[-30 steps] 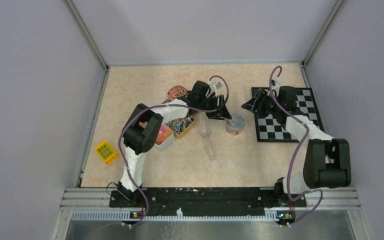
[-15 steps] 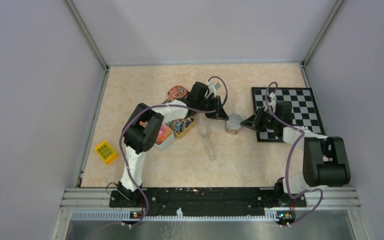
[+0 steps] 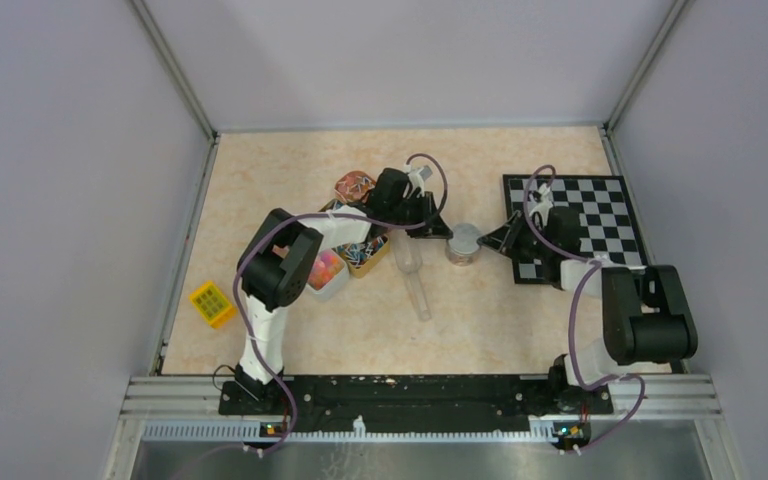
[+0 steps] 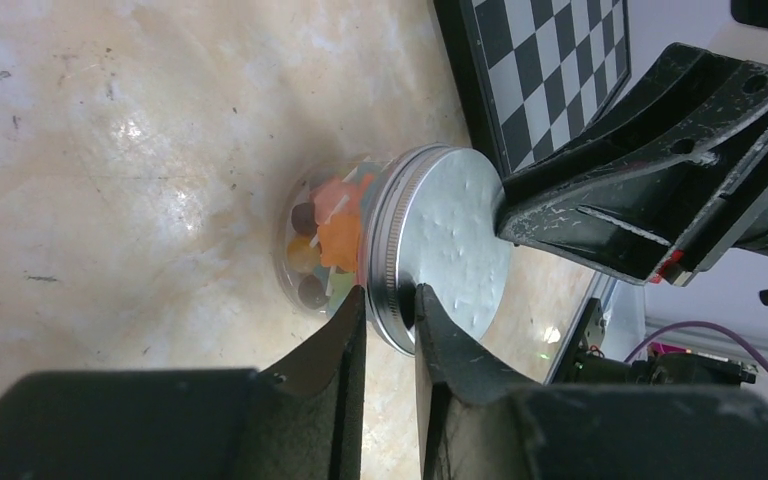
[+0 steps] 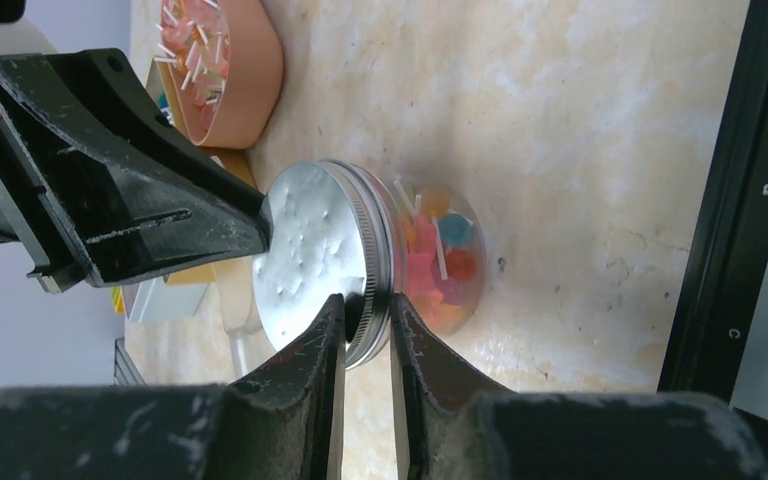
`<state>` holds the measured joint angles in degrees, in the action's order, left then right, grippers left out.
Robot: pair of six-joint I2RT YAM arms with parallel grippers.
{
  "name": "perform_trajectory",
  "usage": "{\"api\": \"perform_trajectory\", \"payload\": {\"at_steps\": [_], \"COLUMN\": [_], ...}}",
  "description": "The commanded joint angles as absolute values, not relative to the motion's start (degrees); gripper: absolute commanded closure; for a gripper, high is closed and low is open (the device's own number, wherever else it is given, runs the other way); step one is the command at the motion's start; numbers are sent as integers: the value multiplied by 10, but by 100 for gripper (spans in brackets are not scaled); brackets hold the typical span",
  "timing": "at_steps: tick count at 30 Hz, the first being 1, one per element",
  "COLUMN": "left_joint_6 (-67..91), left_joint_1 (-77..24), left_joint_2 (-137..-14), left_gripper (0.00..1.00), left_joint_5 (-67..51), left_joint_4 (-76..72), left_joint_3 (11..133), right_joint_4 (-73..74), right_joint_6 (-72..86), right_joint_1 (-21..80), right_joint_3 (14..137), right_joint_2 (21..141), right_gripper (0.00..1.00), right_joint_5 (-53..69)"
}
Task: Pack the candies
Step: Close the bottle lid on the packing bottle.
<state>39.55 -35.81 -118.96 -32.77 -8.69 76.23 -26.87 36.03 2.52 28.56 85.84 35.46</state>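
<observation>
A small clear jar (image 3: pixel 465 250) with a silver screw lid (image 4: pixel 450 250) stands mid-table. It holds mixed coloured sweets (image 4: pixel 322 240) and thin white sticks. My left gripper (image 4: pixel 390 295) is shut on the lid's rim from the jar's left side (image 3: pixel 440 228). From the other side my right gripper (image 5: pixel 365 300) pinches the same rim (image 3: pixel 492 240). The lid (image 5: pixel 320 250) sits on the jar, over the sweets (image 5: pixel 440 260). A pink and orange mass of candies (image 3: pixel 326 268) fills a white tub under the left arm.
A black-and-white checkered mat (image 3: pixel 585 215) lies right of the jar. A clear plastic scoop (image 3: pixel 415 282) lies just left of it. Further left are a box of mixed wrapped pieces (image 3: pixel 362 252), a round bowl (image 3: pixel 354 186) and a yellow box (image 3: pixel 212 303).
The right arm swung from over the checkered mat to the jar and shut on the lid's rim. The left gripper closed on the rim too. The jar shifted slightly left.
</observation>
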Motion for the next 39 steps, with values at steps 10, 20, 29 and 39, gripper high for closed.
{"api": "perform_trajectory", "payload": {"at_steps": [10, 20, 29, 39], "left_joint_6": [371, 376, 383, 369], "left_joint_1": [-372, -370, -370, -354], "left_joint_2": [-1204, -1218, -1235, -1218], "left_gripper": [57, 65, 74, 68], "left_joint_5": [-269, -277, -278, -287], "left_joint_4": [33, 33, -20, -17], "left_joint_3": [789, 802, 748, 778], "right_joint_4": [51, -124, -173, -111], "right_joint_6": [257, 349, 345, 325], "right_joint_1": [21, 55, 55, 48], "right_joint_3": [477, 398, 351, 409], "right_joint_2": [796, 840, 940, 911], "right_gripper": [85, 100, 100, 100], "right_joint_5": [320, 457, 408, 391]}}
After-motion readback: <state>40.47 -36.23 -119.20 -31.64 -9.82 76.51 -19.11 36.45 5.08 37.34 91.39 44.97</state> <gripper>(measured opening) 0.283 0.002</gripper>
